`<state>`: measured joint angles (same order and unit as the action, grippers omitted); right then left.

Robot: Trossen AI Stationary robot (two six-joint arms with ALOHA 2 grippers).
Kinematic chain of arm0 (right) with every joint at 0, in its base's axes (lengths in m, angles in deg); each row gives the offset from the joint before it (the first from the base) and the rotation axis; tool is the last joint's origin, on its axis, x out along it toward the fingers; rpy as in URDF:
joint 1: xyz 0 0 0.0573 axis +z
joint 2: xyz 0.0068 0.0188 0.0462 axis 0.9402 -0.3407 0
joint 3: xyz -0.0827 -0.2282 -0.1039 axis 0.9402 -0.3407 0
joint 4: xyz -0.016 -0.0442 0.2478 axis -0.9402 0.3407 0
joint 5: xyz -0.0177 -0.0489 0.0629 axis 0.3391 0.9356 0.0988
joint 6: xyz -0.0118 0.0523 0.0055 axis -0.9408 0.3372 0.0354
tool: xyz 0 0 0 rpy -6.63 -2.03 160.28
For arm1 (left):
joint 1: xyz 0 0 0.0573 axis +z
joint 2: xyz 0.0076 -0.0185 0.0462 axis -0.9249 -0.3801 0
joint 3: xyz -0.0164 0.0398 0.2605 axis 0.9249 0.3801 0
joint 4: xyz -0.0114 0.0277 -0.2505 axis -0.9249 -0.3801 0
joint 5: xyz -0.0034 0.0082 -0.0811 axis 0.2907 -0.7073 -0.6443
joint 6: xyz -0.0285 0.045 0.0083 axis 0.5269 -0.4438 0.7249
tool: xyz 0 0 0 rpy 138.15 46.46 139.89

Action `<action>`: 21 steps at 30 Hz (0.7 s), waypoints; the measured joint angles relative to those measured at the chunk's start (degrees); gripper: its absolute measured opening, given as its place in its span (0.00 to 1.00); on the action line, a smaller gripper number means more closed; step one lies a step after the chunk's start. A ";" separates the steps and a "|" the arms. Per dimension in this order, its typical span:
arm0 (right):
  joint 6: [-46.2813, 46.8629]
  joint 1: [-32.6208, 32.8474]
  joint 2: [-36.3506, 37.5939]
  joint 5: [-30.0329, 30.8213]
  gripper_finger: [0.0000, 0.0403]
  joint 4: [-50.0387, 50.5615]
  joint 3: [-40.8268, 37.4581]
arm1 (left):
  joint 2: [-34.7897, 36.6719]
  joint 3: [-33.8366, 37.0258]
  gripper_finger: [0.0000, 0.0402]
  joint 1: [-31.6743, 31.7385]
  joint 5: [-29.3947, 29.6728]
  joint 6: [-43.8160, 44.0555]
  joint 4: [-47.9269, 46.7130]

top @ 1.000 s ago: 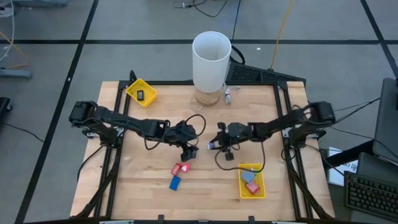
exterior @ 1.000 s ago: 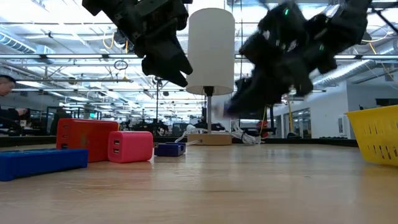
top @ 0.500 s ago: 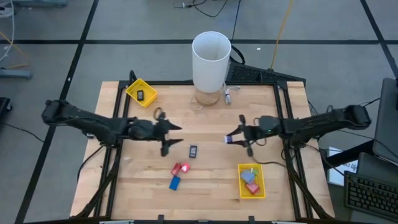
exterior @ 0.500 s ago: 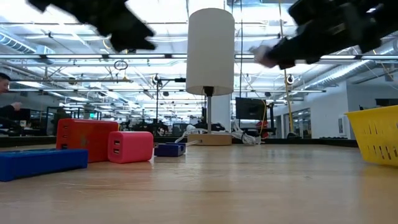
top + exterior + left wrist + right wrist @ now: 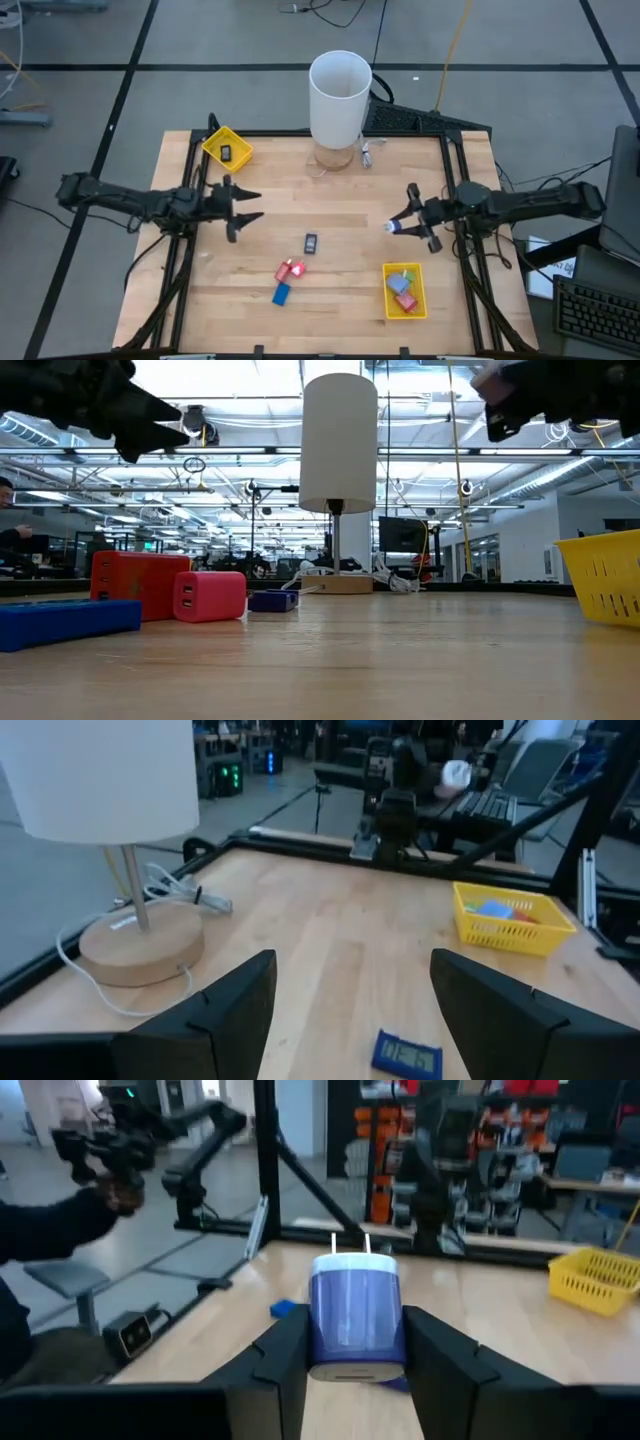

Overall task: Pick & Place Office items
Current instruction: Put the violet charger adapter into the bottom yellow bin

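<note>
My right gripper [image 5: 398, 226] hovers over the table's right side, shut on a light blue and white plug block [image 5: 357, 1325] with two prongs. My left gripper [image 5: 250, 205] hangs open above the left side, holding nothing. A dark blue piece [image 5: 311, 242] lies flat at mid-table. Nearer the front lie a red and a pink block [image 5: 291, 270] and a blue piece [image 5: 281, 293]. The near-right yellow tray [image 5: 420, 300] holds green, red and blue pieces. The far-left tray [image 5: 214, 140] holds a black piece. My right gripper pinches the plug block by its two opposite side faces [image 5: 318, 1330], one finger [image 5: 285, 1365] on each. The fingers reach level from the table's right side. The block is lifted clear of the table, its prongs [image 5: 350, 1243] pointing away from the wrist.
A tall white cylinder [image 5: 340, 90] on a round wooden base stands at the far middle edge, with a cable beside it. Bare wood lies between the two grippers around the dark blue piece. A black frame runs along the table's edges [image 5: 300, 133].
Both grippers have drawn apart from the table's middle and risen: the left toward the left edge, the right toward the right edge, carrying the plug block. The dark blue piece now lies uncovered where the left gripper had been.
</note>
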<state>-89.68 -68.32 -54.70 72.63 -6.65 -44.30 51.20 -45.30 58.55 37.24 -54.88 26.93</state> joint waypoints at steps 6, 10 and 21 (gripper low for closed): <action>1.62 -0.02 6.83 0.00 0.30 4.23 -2.02 | 6.44 3.36 0.67 0.03 0.02 -0.50 -0.71; 3.00 -0.02 10.55 0.00 0.30 7.14 -2.55 | 10.18 5.31 0.67 0.07 1.82 0.32 -3.70; 8.31 0.02 13.82 -12.28 0.30 11.64 -2.79 | 17.17 8.70 0.67 0.07 5.12 0.03 -5.39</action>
<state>-81.37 -68.30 -40.88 60.35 4.99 -47.09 68.37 -36.59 58.62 42.36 -54.86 21.55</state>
